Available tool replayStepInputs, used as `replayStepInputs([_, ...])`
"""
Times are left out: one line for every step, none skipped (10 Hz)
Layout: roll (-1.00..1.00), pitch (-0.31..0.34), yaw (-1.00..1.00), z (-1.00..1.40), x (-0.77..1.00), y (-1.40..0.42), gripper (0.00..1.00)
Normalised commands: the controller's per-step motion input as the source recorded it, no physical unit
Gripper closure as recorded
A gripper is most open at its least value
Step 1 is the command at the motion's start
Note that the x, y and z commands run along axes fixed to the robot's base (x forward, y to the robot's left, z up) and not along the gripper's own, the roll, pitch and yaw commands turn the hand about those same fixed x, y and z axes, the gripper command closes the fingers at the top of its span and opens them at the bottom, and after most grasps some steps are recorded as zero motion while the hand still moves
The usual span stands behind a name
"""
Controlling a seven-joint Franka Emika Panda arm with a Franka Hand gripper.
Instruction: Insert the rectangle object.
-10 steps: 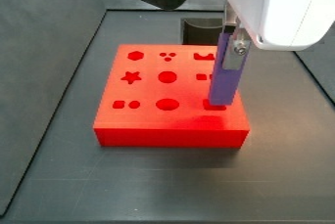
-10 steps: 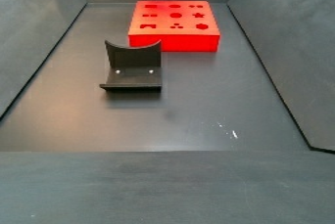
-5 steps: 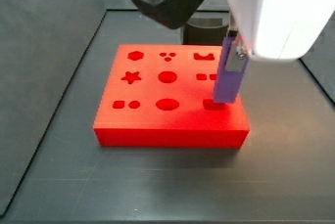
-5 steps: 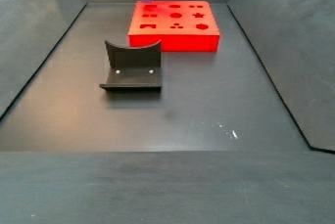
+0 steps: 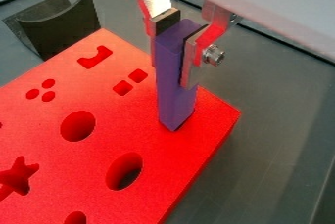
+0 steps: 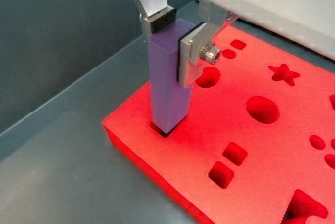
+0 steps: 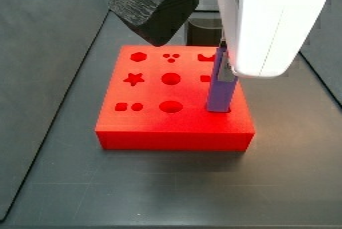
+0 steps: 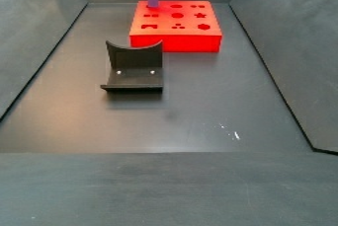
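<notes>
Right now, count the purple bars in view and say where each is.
1. The purple bar stands upright, clamped in the gripper above the red block, its lower end at the block's top near a corner. The arm could hide others.

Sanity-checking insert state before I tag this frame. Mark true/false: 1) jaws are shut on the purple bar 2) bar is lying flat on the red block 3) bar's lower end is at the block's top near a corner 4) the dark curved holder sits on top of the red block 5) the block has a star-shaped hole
1) True. The gripper clamps the purple bar.
2) False. The bar stands upright on the red block.
3) True, as both wrist views show.
4) False. The dark curved holder stands on the floor, apart from the block.
5) True. The star-shaped hole is in its top.
</notes>
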Motion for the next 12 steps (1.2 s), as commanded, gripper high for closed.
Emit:
replayStepInputs([0.0,-0.06,0.0,-0.17,0.11,0.0,1.0])
replayStepInputs([0.0,-0.059,0.0,-0.16,0.15,0.0,1.0])
replayStepInputs([0.0,-0.053,0.0,-0.15,0.13,0.0,1.0])
replayStepInputs([0.0,-0.044,0.0,-0.16,0.1,0.0,1.0])
replayStepInputs([0.01,-0.007,0.0,-0.14,0.0,0.0,1.0])
replayStepInputs([0.05,0.0,0.0,-0.01,0.0,0.0,1.0])
replayStepInputs([0.0,0.0,0.0,-0.03,0.01,0.0,1.0])
replayStepInputs([0.07,0.0,0.0,-0.44,0.13,-0.07,1.0])
replayStepInputs([0.08,0.0,0.0,-0.59,0.11,-0.09,1.0])
replayStepInputs([0.1,-0.01,0.0,-0.68,0.15,-0.07,1.0])
replayStepInputs([0.11,-0.017,0.0,-0.7,0.12,-0.05,1.0])
replayStepInputs([0.14,0.0,0.0,-0.69,0.09,-0.05,1.0])
